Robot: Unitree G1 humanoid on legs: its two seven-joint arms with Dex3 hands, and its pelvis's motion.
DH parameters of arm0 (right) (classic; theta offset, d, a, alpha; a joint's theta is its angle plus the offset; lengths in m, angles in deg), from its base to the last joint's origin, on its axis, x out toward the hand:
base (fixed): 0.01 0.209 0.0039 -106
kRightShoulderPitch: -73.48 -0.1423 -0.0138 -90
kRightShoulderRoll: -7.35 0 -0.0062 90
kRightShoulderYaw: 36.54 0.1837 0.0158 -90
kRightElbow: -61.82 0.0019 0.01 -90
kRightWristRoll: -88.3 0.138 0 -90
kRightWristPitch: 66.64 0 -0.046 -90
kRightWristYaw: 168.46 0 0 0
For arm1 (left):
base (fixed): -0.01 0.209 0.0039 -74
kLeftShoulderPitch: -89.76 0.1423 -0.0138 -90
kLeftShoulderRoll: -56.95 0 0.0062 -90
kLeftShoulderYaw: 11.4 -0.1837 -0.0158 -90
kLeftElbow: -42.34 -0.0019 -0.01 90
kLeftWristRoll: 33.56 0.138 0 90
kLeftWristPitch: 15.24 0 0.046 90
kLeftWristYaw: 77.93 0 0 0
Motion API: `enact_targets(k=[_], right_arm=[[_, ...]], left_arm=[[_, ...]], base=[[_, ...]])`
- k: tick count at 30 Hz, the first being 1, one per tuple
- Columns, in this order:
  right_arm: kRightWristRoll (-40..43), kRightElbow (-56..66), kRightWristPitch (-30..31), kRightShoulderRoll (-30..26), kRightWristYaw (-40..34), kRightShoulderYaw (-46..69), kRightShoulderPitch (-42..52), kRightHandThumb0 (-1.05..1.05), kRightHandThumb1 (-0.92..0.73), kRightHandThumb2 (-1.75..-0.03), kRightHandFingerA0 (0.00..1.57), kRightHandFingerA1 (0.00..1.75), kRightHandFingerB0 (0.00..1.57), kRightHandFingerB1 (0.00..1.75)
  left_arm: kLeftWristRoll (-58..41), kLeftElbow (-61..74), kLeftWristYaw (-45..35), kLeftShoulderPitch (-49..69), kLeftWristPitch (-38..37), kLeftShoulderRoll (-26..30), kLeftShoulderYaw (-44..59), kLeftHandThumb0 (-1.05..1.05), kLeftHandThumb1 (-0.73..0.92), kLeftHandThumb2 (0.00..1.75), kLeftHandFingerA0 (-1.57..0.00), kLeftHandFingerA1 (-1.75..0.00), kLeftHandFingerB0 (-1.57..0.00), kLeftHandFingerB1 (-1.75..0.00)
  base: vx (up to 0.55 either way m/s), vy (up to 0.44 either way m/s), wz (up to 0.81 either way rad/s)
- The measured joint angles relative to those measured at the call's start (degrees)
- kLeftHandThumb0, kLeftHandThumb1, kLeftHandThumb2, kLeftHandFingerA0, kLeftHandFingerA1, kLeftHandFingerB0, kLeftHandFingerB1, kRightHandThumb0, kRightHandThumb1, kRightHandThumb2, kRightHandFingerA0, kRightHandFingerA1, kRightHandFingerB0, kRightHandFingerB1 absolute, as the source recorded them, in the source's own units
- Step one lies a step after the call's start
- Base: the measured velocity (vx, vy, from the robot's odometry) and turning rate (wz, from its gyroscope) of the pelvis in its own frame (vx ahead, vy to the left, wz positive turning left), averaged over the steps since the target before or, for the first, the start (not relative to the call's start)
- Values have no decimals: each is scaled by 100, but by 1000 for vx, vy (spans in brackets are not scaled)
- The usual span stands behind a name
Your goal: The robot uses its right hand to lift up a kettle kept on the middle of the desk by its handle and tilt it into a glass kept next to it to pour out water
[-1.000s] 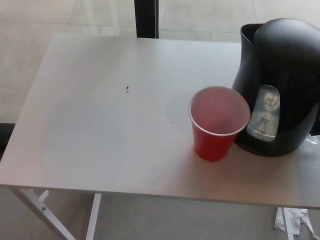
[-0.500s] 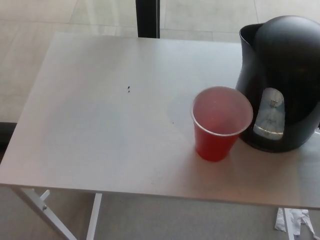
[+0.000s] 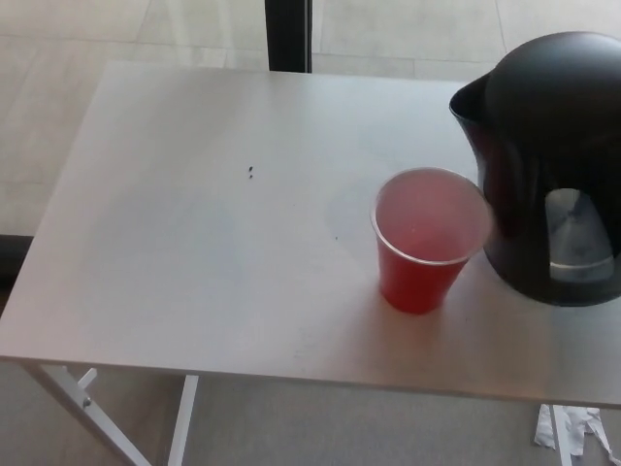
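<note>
You had the black kettle (image 3: 548,165) at the worktop's (image 3: 194,252) right edge, spout toward the red cup (image 3: 427,238) just left of it, ready to pour; neither hand showed, so any grip stayed unconfirmed.

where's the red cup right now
In the head view the red cup stands upright on the white table, right of centre near the front edge, just left of the black kettle.
</note>
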Motion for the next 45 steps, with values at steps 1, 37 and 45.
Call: enact_targets(k=[1, 37, 45], right_arm=[[10, 4, 19, 3, 12, 8, -20, -12, -38, -139, 100, 175, 85, 156], [-271, -338, -481, -866, 520, -213, -91, -7, -43, -128, 93, 166, 83, 147], [-293, -288, -579, -893, 649, -305, -94, -13, -42, -130, 96, 162, 87, 146]], left_arm=[[1, 0, 0, 0, 0, 0, 0, -105, 67, 82, -58, -79, -35, -132], [-5, -19, -3, -109, 1, 51, 44, -105, 67, 82, -57, -79, -33, -132], [-1, -18, 0, -107, 1, 58, 30, -105, 68, 83, -55, -78, -31, -133]], base=[[0, 0, 0], [0, 0, 0], [0, 0, 0]])
